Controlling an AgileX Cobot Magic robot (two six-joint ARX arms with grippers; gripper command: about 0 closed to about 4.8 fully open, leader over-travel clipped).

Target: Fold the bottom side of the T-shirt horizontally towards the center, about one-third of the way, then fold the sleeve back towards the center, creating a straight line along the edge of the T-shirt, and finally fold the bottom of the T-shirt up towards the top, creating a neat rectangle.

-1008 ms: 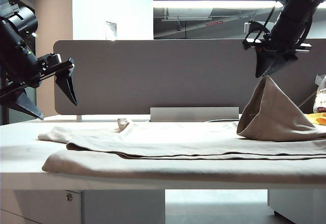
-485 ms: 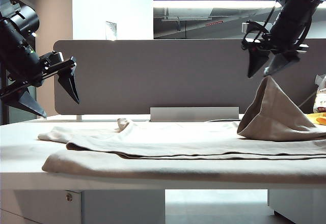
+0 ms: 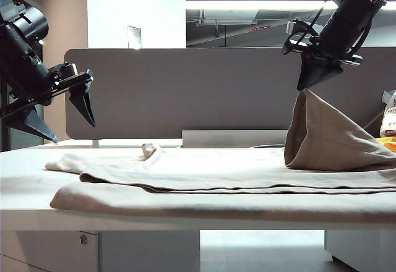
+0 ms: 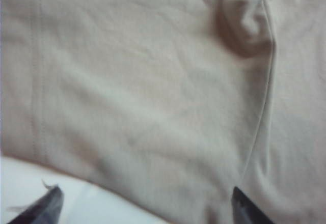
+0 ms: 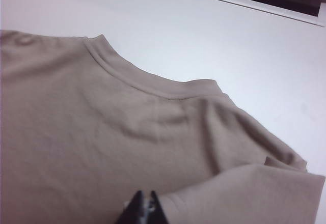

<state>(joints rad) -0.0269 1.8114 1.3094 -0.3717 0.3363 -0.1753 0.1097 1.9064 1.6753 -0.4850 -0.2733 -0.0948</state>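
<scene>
While left claw (image 3: 62,114) gapes, closed right claw (image 3: 307,83) pinches crosswise-lying T-shirt (image 3: 204,182).

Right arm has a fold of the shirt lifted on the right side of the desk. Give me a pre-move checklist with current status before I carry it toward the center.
1. Right gripper shut on the T-shirt: ok, jaws together at the raised peak.
2. How much cloth is pinched: cannot tell.
3. Left gripper out of the way: ok, open, in the air at the desk's left end, holding nothing.
4. Rest of the shirt flat: ok, layers lie level on the desk.
5. Yellow object clear of the fold: cannot tell, it sits close behind it.
</scene>
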